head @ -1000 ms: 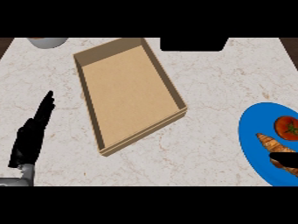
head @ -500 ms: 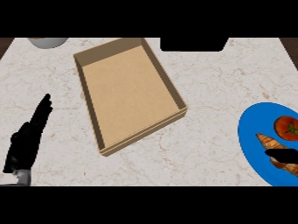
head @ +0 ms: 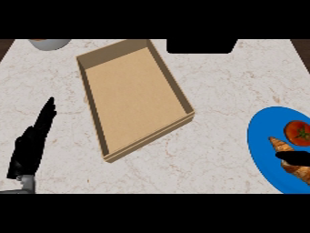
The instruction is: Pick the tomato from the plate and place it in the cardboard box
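Note:
A red tomato [head: 300, 133] with a green stalk lies on the blue plate [head: 262, 136] at the right edge of the counter, beside a croissant [head: 297, 164]. The cardboard box [head: 132, 95] lies open near the middle, nothing inside it. Only part of my right hand [head: 302, 158] shows at the right edge, a dark finger lying across the croissant just below the tomato; the rest is out of the picture. My left hand [head: 31, 142] is open at the lower left, fingers straight and pointing up the counter, holding nothing.
A grey bowl [head: 48, 43] sits at the top left corner of the counter. A black object [head: 201, 45] stands at the back edge right of the box. Bare marble lies between the box and the plate.
My right hand has stayed over the plate, a finger still across the croissant. My left hand has drifted slightly down and left.

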### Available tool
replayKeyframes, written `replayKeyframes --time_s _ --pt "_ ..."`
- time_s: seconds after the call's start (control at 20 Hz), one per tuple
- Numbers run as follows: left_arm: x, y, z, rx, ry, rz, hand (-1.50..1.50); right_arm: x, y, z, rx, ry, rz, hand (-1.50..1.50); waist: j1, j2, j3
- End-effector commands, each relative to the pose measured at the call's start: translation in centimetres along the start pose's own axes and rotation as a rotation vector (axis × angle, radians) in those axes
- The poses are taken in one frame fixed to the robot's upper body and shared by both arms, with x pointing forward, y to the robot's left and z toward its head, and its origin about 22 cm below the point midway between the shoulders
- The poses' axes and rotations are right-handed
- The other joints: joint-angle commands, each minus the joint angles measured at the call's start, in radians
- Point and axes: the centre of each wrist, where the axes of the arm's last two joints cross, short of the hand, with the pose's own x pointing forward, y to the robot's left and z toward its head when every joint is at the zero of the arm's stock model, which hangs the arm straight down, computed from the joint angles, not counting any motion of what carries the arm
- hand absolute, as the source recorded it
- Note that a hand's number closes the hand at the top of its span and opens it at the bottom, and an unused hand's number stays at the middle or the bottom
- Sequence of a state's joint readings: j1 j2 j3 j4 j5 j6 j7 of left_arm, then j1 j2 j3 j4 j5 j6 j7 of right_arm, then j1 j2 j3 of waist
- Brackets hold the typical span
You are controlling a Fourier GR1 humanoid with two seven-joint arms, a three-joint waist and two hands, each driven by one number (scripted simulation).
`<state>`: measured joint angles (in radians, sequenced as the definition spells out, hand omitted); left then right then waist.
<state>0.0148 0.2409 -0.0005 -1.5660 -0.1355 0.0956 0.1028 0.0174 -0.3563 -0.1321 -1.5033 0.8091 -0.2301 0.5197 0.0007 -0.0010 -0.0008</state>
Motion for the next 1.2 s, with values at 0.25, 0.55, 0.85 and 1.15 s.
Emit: replayKeyframes --time_s 0.25,0.55,0.85,1.15 --pt "-0.2 0.8 0.4 -0.001 0.008 -0.012 0.00 -0.6 2.5 -0.5 0.018 0.011 0.003 -1.50 0.001 0.001 0.001" --pt "1.9 0.2 0.4 0.006 0.008 0.006 0.00 -1.2 1.7 -1.2 0.063 0.017 0.013 -1.50 0.000 0.000 0.001" --pt "-0.2 -0.2 -0.5 0.011 -0.007 -0.003 0.00 -1.5 2.6 -2.3 -0.063 -0.034 0.058 1.50 -0.001 0.001 0.001" --pt "0.7 -0.7 0.0 0.006 -0.014 -0.003 0.00 -0.2 2.8 -1.1 -0.220 -0.048 0.125 1.50 -0.001 0.000 0.001"
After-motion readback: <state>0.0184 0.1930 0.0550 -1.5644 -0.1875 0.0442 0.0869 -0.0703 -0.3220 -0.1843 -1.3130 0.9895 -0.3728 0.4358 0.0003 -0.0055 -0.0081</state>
